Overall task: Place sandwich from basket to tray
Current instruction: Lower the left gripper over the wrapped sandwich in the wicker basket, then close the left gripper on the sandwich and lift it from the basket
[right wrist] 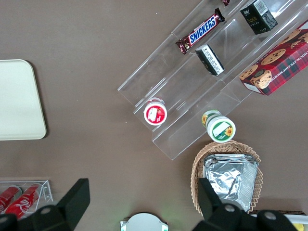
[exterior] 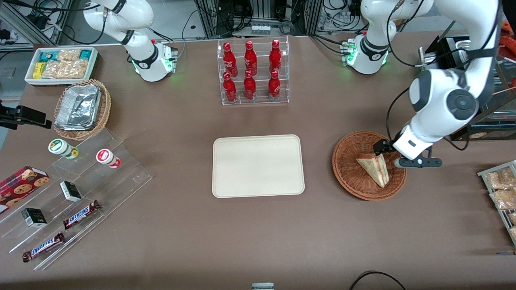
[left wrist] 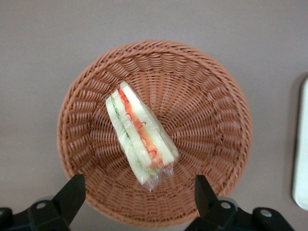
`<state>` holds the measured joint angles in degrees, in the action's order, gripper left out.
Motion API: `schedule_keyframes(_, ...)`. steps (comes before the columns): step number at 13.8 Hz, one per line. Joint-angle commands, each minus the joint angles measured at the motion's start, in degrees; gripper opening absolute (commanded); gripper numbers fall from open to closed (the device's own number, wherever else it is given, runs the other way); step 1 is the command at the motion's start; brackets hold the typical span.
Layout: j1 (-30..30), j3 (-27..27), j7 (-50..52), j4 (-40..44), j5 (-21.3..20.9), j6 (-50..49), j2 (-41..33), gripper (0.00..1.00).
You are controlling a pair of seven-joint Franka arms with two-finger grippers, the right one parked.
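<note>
The sandwich point(exterior: 375, 168) point(left wrist: 139, 134), a clear-wrapped triangular wedge with red and light filling, lies in the round reddish-brown wicker basket point(exterior: 346, 161) point(left wrist: 211, 96). My gripper point(exterior: 389, 155) point(left wrist: 138, 185) hovers high above the basket, over the sandwich's wider end. It is open, its black fingers point(left wrist: 72, 190) spread wide and holding nothing. The cream tray point(exterior: 258, 166) point(left wrist: 302, 154) lies bare beside the basket, toward the parked arm's end of the table.
A clear rack of red bottles point(exterior: 252, 72) stands farther from the front camera than the tray. A foil-filled tan basket point(exterior: 82, 108), a white snack bin point(exterior: 60, 64) and an acrylic snack shelf point(exterior: 76, 193) sit at the parked arm's end. A packet rack point(exterior: 500, 189) lies near the basket.
</note>
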<state>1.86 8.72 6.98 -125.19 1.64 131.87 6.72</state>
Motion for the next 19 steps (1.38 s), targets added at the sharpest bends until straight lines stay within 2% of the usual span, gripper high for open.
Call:
schedule_keyframes(1, -0.1, 0.0, 8.0, -0.9, -0.2, 1.6, -0.3, 1.0)
schedule_keyframes(6, -0.2, 0.1, 36.6, -1.7, -0.1, 5.2, 0.7, 1.0)
schedule_keyframes(7, -0.2, 0.1, 39.6, -2.8, -0.1, 6.4, 0.4, 1.0)
schedule_keyframes(19, -0.4, 1.0, 43.9, -3.2, -0.1, 14.6, 8.5, 1.0)
